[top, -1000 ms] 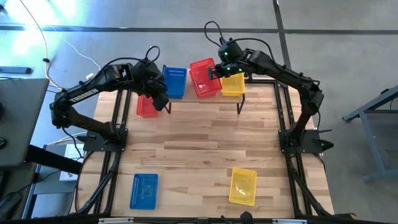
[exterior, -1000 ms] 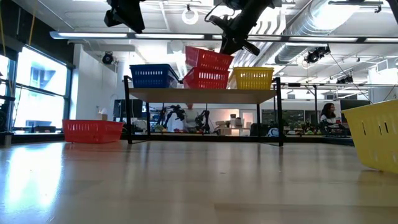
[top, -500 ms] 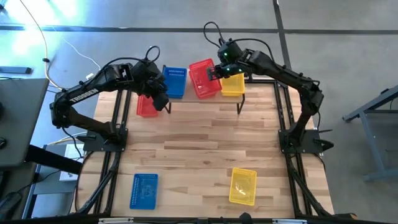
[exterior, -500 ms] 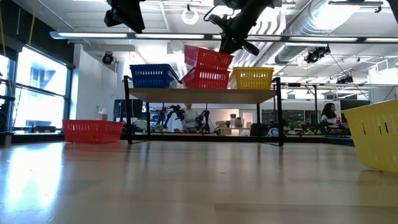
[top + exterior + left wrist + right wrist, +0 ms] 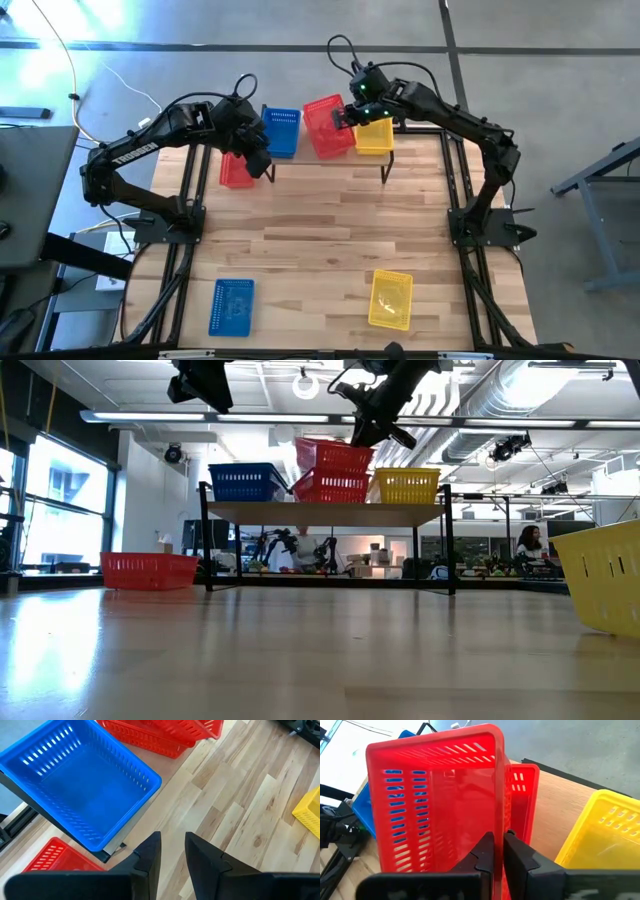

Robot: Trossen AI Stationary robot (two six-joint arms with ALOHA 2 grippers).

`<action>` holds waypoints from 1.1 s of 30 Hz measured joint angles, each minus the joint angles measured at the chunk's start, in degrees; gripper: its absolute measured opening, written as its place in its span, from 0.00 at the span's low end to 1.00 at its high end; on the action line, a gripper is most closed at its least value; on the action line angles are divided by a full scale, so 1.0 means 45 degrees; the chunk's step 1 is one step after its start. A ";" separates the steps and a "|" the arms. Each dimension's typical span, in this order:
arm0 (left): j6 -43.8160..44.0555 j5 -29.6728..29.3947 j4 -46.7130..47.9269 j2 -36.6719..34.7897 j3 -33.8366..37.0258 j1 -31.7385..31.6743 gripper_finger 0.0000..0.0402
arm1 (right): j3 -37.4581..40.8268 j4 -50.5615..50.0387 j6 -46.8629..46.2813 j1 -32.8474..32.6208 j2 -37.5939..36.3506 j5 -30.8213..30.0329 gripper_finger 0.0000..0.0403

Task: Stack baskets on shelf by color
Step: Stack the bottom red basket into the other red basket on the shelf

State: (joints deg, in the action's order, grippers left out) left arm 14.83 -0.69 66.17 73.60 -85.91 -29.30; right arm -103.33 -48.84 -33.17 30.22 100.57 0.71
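On the shelf [image 5: 330,160] stand a blue basket [image 5: 281,130], a red basket [image 5: 330,488] and a yellow basket [image 5: 374,136]. A second red basket [image 5: 335,455] sits tilted on the first, with my right gripper [image 5: 499,842] shut on it. My left gripper [image 5: 172,850] hangs open above the table's far left, near the blue basket [image 5: 80,795], with nothing between its fingers. A third red basket [image 5: 236,170] lies on the table below it. My right gripper pinches the upper red basket's side wall [image 5: 500,820] about midway along, one finger inside the basket and one outside. The fingers slant down from the table's right. The basket sits tilted, its underside on the lower red basket [image 5: 522,785].
A blue basket [image 5: 231,305] and a yellow basket [image 5: 390,298] lie near the table's front edge. The wooden tabletop [image 5: 330,230] between them and the shelf is bare. The arm bases stand at the left and right edges.
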 joint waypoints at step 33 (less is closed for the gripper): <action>0.0000 0.0000 -0.0005 0.0005 0.0000 0.0000 0.19 | 0.0018 -0.1309 0.0663 -0.0503 -0.0005 -0.1921 0.23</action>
State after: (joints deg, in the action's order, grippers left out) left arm 14.83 -0.69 66.15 73.62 -85.91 -29.30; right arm -103.25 -54.73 -30.19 27.95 100.55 -7.93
